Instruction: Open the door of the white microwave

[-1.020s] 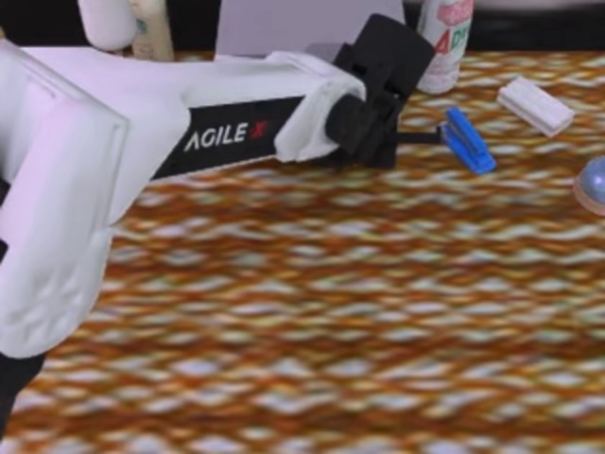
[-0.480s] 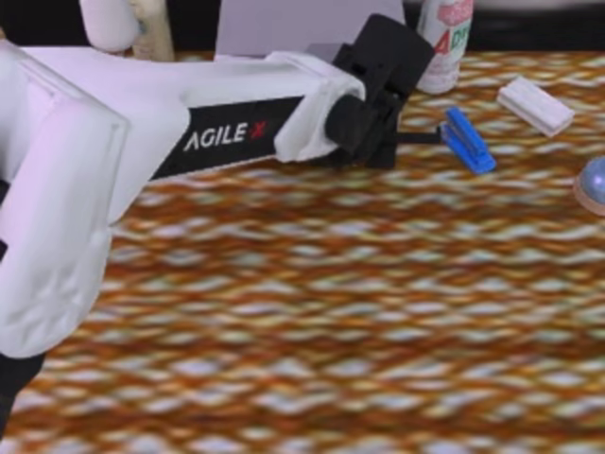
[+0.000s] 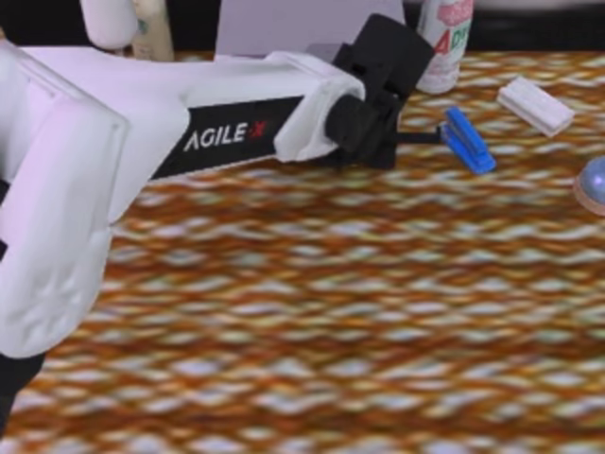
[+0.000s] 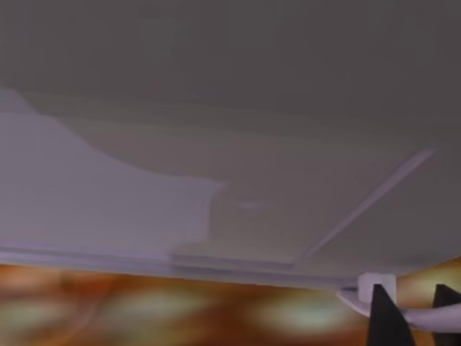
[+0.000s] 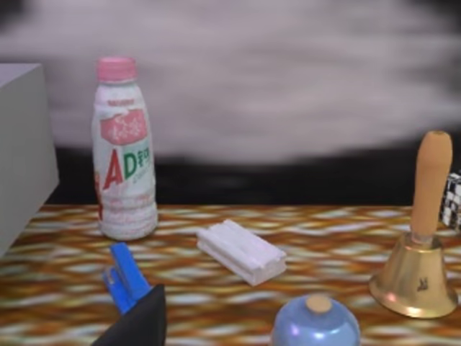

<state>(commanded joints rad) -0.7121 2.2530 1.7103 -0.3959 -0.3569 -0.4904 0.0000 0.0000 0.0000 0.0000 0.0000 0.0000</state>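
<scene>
The white microwave (image 3: 293,24) stands at the table's back middle, and its side also shows in the right wrist view (image 5: 21,144). My left arm reaches across to its front, where the left gripper (image 3: 378,104) is at the door's lower edge. In the left wrist view the door (image 4: 252,144) fills the picture as a grey window above a white lower frame. The slim white handle (image 4: 432,315) runs between the two black fingertips of the left gripper (image 4: 414,303), which is shut on it. Only a black part of my right gripper (image 5: 137,321) shows, low at the left of the right wrist view.
Right of the microwave stand a pink-capped bottle (image 3: 444,38), a blue stapler (image 3: 470,140) close to the left gripper, a white block (image 3: 535,105) and a blue dome (image 3: 594,184). A brass bell (image 5: 418,277) is farther right. Two pale containers (image 3: 109,19) stand back left.
</scene>
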